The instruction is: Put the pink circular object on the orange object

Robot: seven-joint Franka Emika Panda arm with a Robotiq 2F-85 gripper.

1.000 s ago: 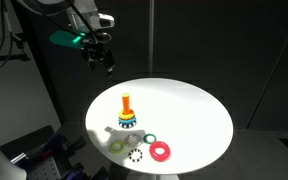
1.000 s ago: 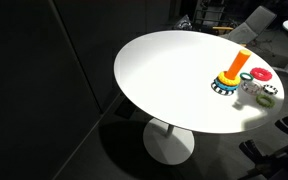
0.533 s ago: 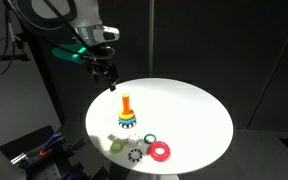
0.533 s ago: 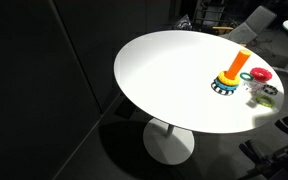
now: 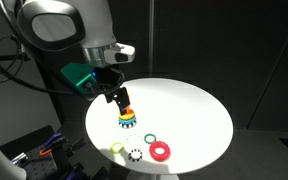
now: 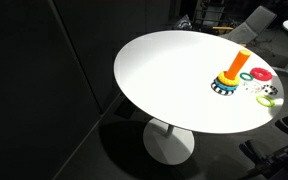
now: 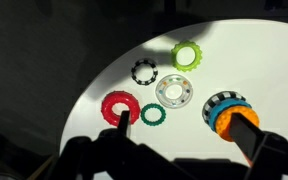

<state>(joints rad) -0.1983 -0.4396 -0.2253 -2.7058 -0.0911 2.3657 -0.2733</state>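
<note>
One pink circular object [image 5: 161, 151] lies flat by the near edge of the table [image 5: 194, 105], right of the orange object [image 6: 241, 62]. Gripper [image 5: 118, 99] hangs spread wide, empty; I'd move across to above the pink ring, then drop down and pinch its rim, dodging the green ring [image 5: 151, 139].

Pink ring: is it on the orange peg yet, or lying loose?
Loose. The pink ring lies flat on the white table, apart from the orange peg.

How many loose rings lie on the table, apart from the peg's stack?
5, in the wrist view: pink ring, dark green ring beside it, black ring, white ring, lime ring. None seems hidden.
</note>
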